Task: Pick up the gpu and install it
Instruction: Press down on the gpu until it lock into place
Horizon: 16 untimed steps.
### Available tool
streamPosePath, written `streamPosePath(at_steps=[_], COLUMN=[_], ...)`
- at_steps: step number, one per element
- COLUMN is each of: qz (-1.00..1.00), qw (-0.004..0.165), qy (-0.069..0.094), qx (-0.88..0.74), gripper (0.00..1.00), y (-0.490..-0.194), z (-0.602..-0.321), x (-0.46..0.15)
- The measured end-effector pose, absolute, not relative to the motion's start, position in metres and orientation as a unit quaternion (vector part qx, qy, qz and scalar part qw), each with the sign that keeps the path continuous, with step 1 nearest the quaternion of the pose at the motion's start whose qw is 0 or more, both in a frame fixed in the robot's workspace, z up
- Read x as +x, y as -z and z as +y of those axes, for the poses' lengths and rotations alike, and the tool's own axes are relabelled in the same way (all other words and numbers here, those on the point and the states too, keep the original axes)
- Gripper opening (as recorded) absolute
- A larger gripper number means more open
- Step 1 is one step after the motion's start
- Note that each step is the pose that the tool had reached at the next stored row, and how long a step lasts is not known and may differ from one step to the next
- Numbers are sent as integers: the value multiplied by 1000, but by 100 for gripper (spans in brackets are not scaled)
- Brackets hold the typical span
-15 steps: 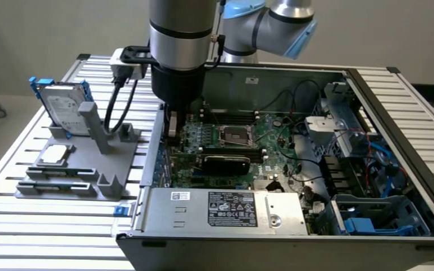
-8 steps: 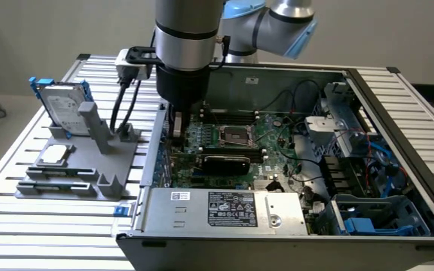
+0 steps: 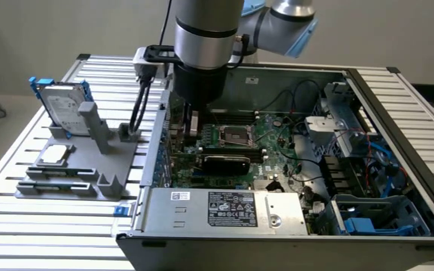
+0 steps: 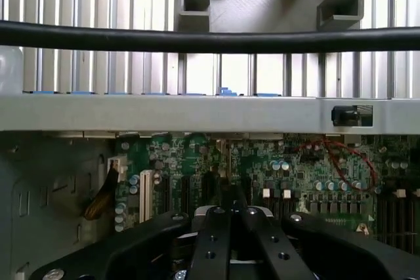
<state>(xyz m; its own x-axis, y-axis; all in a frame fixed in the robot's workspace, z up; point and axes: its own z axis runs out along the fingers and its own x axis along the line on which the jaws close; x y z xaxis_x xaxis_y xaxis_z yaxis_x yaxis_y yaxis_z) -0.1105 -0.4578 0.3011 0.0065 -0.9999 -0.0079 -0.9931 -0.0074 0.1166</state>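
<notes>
Inside the computer case [image 3: 398, 121], my pincer [image 4: 231, 218] hangs closed tight above the motherboard [image 3: 266, 141], holding nothing. Just beside it, the gpu [image 3: 225, 164] sits on that board.

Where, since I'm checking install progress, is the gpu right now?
In the exterior view, the gpu sits inside the open computer case on the green motherboard, between the CPU socket and the power supply.

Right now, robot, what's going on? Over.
Tool shut, low inside the computer case. Graphics card on the green board, beside tool. Loose wires nearby.
</notes>
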Motion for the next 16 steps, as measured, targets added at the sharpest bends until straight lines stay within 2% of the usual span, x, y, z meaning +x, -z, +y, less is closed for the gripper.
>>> streamPosePath(at_steps=[10,16], qz=[-704,-704], qw=[23,23], qy=[29,29], qx=[709,710], gripper=[11,11], y=[-305,-305], z=[-457,-457], x=[-94,-94])
